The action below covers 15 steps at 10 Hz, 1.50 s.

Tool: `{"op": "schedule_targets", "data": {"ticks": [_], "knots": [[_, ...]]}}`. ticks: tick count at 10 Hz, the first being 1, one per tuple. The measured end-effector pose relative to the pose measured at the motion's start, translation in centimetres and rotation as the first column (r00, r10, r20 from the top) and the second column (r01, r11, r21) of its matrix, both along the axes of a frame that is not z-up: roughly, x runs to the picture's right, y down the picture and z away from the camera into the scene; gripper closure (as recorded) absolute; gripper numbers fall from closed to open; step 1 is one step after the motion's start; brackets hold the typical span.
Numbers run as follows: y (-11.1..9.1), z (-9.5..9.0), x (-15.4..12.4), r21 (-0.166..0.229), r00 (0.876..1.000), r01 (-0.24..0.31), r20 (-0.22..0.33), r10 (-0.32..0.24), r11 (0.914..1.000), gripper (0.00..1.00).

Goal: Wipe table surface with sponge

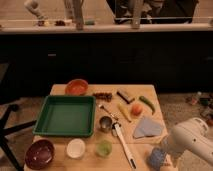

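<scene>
— Where is the sponge [156,158]?
— At the near right corner of the desk [90,161], a small blue-grey block lying flat, just nearer than the pale blue folded cloth [147,128].
— And the claw [166,160]?
— Low at that same corner, at the end of the white arm [191,141], which comes in from beyond the right edge. It sits right beside the sponge. I cannot tell how far open it is, or whether it has hold of the sponge.
— What else lies on the desk?
— A green tray [65,116] fills the left middle, with an orange bowl [76,87] behind it near the far edge. Along the near edge stand a dark red bowl [40,153], a white cup [76,148] and a small green cup [104,148]. A metal cup [105,123] stands just right of the tray, and a white-handled tool [124,145] slants from it toward the near edge. An orange fruit [136,109] and a green pepper [146,103] lie near the right edge, behind the cloth.
</scene>
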State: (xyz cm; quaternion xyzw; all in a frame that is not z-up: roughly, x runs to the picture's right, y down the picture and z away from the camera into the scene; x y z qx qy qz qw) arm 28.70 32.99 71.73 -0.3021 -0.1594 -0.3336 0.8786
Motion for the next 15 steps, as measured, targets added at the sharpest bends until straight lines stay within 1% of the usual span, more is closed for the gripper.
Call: {"op": "schedule_targets", "data": {"ticks": [2, 4, 5, 6, 7, 9, 10, 11, 12, 13, 15], "knots": [[1.0, 1.3, -0.8, -0.032, 0.999, 0.024, 0.024, -0.023, 0.9992, 0.2], [1.4, 1.7, -1.3, -0.057, 0.998, 0.047, 0.042, -0.044, 0.9973, 0.2], [1.5, 1.9, -1.6, -0.064, 0.997, 0.057, 0.052, -0.054, 0.9963, 0.22], [1.6, 1.9, -1.9, -0.069, 0.996, 0.064, 0.064, -0.06, 0.9955, 0.33], [1.6, 1.8, -2.0, -0.071, 0.996, 0.065, 0.071, -0.06, 0.9953, 0.41], [1.5, 1.8, -2.0, -0.076, 0.995, 0.065, 0.085, -0.058, 0.995, 0.62], [1.6, 1.8, -1.9, -0.084, 0.994, 0.062, 0.096, -0.054, 0.9945, 0.73], [1.6, 1.8, -1.8, -0.085, 0.994, 0.061, 0.097, -0.052, 0.9945, 0.81], [1.7, 1.9, -1.6, -0.087, 0.994, 0.058, 0.095, -0.05, 0.9945, 0.92], [1.7, 1.9, -1.5, -0.087, 0.995, 0.052, 0.094, -0.044, 0.9948, 0.98], [1.5, 1.7, -1.2, -0.083, 0.995, 0.054, 0.089, -0.046, 0.9951, 1.0]]}}
